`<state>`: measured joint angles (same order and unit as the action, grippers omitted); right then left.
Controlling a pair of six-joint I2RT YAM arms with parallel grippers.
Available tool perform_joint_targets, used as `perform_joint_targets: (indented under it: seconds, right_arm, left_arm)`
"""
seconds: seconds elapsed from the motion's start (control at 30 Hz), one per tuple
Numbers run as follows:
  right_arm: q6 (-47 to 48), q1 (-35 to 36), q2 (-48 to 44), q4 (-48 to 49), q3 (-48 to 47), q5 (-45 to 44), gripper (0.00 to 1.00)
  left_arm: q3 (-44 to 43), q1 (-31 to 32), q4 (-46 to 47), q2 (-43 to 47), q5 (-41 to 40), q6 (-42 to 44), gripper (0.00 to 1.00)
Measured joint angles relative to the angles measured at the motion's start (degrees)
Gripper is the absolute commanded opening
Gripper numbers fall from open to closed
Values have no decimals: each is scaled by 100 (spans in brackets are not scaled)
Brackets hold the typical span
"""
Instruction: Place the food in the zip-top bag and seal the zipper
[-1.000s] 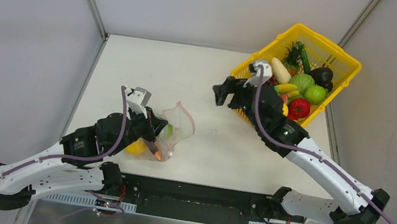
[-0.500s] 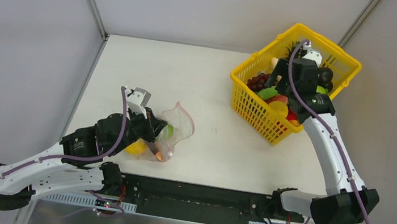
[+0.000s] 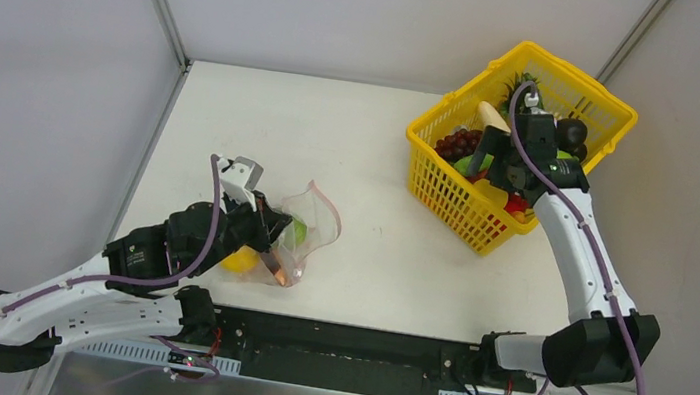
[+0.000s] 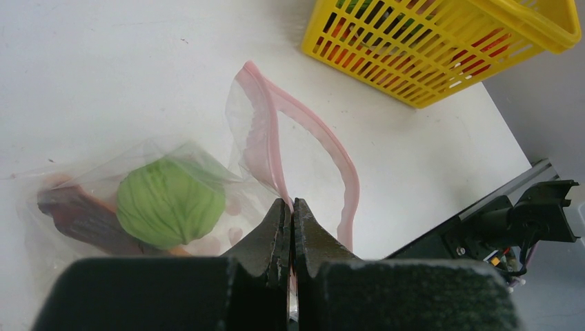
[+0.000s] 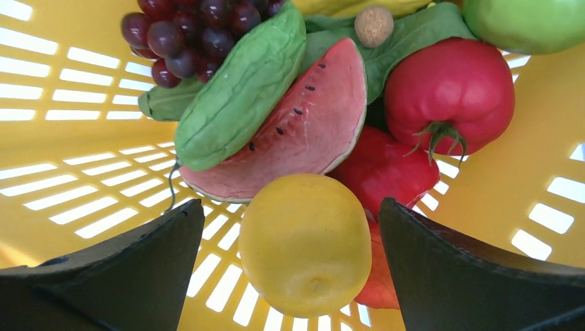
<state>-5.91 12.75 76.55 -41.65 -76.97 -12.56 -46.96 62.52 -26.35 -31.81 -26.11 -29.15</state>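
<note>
The clear zip-top bag lies on the table with its mouth gaping. My left gripper is shut on the bag's near lip, right at the pink zipper. Inside the bag sit a green cabbage, a yellow fruit and a dark reddish piece. My right gripper hangs open down in the basket, its fingers on either side of a yellow fruit, with a gap on each side. Around it lie a watermelon slice, a cucumber, grapes and a tomato.
The yellow lattice basket stands at the table's back right, full of toy food, its wall close round my right fingers. A red pepper lies just right of the yellow fruit. Metal frame posts rise at the table's back corners.
My right arm swung from the basket's left side over its rim and down among the food, opening wider. The left arm and bag have stayed put.
</note>
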Motion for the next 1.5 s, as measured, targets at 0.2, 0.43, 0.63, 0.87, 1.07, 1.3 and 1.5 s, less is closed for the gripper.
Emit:
perform_joint_targets:
  seconds: [0.2, 0.43, 0.63, 0.87, 1.07, 1.3, 1.5]
  right_arm:
    - [9, -101, 188, -129, 87, 46, 98]
    - [17, -149, 367, -48, 214, 63, 76]
    - [55, -162, 365, 33, 240, 284, 61]
    - [66, -179, 249, 120, 243, 450, 45]
    - [59, -179, 111, 197, 243, 452, 46]
    - [-63, -179, -282, 422, 286, 442, 46]
    - [-223, -179, -1027, 981, 501, 610, 46]
  left_arm:
    - [0, 0, 2, -42, 4, 0, 0]
    - [2, 0, 7, -70, 4, -2, 0]
    - [2, 0, 31, -107, 4, -2, 0]
    - [2, 0, 42, -188, 7, -2, 0]
    - [2, 0, 44, -195, 7, -2, 0]
    - [2, 0, 44, -203, 7, -2, 0]
    - [2, 0, 72, -295, 11, -2, 0]
